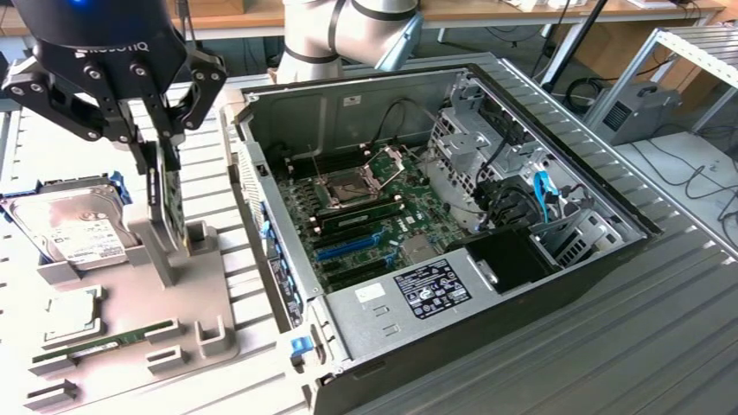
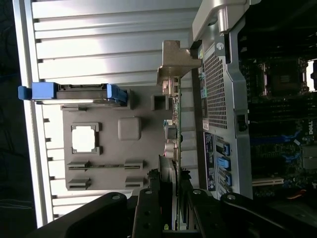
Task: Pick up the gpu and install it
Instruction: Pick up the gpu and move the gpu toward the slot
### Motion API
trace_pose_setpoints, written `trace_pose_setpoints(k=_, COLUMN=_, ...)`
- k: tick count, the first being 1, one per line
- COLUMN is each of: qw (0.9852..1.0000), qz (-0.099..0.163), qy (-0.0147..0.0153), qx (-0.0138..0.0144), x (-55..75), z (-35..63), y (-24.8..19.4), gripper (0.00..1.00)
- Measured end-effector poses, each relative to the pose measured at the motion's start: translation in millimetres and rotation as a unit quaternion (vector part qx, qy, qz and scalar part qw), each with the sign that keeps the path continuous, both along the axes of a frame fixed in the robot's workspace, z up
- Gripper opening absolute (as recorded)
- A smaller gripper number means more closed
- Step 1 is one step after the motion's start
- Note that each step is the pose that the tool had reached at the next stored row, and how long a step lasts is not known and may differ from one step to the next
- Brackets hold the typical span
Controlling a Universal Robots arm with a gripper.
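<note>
The gpu (image 1: 169, 203) stands on edge in an upright slot of the grey holder tray (image 1: 207, 324), to the exterior view's left of the open computer case (image 1: 554, 285). My gripper (image 1: 162, 164) comes down from above with its two black fingers closed on the card's top edge. In the wrist view the gpu (image 2: 176, 116) shows edge-on with its silver end bracket (image 2: 173, 62) at the far end, and my gripper (image 2: 168, 193) clamps it between both fingers. The card's fan is hidden.
A silver hard drive (image 1: 69, 226) with blue rails, a square chip (image 1: 67, 316) and a memory stick (image 1: 106, 341) rest on the tray. The case lies open with its motherboard (image 1: 363, 212) exposed. The arm's base (image 1: 346, 30) stands behind the case.
</note>
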State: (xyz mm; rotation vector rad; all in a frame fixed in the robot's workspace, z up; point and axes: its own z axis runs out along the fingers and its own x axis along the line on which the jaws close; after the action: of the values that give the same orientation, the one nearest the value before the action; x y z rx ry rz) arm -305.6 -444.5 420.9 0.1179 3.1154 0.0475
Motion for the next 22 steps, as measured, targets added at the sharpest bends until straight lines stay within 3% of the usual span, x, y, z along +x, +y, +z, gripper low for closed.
trace_pose_setpoints(k=22, qw=1.0000, qz=0.000, qy=0.0000, qx=0.0000, x=0.0, z=12.7, y=0.0, gripper=0.26)
